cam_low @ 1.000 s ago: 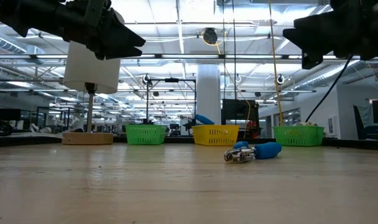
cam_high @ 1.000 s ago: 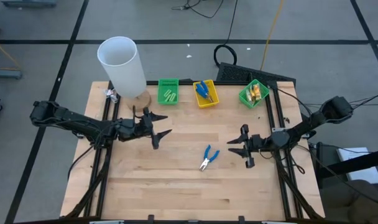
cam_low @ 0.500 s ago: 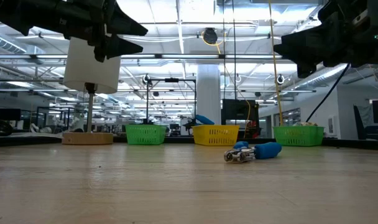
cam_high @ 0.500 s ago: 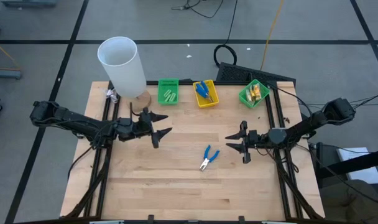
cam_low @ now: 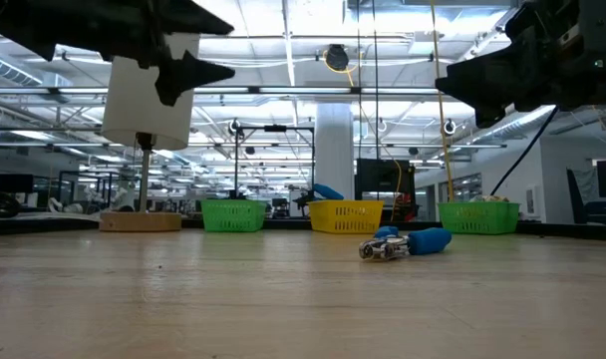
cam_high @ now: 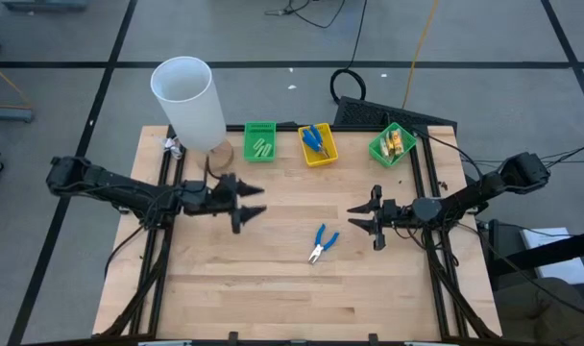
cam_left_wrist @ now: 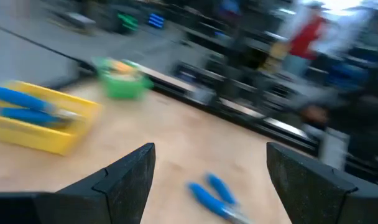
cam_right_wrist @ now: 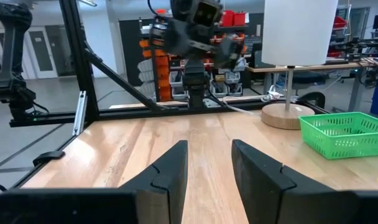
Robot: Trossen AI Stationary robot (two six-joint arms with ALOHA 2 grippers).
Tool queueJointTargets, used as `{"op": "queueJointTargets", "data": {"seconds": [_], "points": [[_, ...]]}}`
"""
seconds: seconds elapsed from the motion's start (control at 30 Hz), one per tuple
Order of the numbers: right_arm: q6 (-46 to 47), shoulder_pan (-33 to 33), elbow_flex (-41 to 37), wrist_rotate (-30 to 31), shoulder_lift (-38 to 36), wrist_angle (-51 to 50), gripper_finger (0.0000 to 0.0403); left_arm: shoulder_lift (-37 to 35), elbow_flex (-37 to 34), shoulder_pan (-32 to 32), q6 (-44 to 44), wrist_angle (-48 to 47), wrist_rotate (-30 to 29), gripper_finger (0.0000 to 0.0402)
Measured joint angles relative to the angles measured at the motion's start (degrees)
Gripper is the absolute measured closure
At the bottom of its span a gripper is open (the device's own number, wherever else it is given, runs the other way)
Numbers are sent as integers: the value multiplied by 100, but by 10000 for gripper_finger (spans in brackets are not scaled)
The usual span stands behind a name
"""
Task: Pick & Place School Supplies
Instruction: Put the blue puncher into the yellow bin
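Note:
One pair of blue-handled pliers (cam_high: 320, 242) lies flat on the wooden table (cam_high: 273, 288), near the middle; it also shows in the low view as pliers (cam_low: 403, 243) and in the left wrist view as pliers (cam_left_wrist: 211, 193). My left gripper (cam_high: 252, 200) hovers open above the table, left of and beyond the pliers, pointing toward the table's right. My right gripper (cam_high: 357, 219) hovers open to the right of the pliers, pointing left. Both hang well above the tabletop in the low view, left gripper (cam_low: 228, 50) and right gripper (cam_low: 448, 85). Neither touches anything.
Along the far edge stand a green bin (cam_high: 260, 140) with light-green pieces, a yellow bin (cam_high: 318, 144) with blue-handled tools, and a second green bin (cam_high: 392, 144) with yellow-orange items. A tall white cylinder (cam_high: 188, 101) on a round wooden base stands at the far left. Bare wood spreads toward the near edge.
My right gripper has moved a little toward the table's far edge. My left gripper has turned about its wrist while staying over the same spot. The pliers have not moved.

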Motion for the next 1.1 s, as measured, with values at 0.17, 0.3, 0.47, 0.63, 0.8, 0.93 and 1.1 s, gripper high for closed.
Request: {"op": "queueJointTargets", "data": {"seconds": [0.17,0.3,0.47,0.63,0.8,0.93,1.1], "points": [[0,2,0,0,0,-3,289,330,180,-553,-184,-39,209,92],[-37,2,0,2,2,4,289,1136,836,-974,-57,-499,39,91],[-177,2,2,8,0,47,289,2410,1884,-1162,-54,-1299,40,92],[-190,2,4,11,0,138,289,3560,2747,-1178,84,-1631,26,92],[-190,4,6,5,2,152,289,4486,3456,-1062,344,-1548,-265,92],[0,67,4,-9,2,98,289,5129,3914,-921,780,-1585,-463,92],[143,94,4,-3,2,63,289,5692,4411,-738,920,-1599,-474,92]]}}
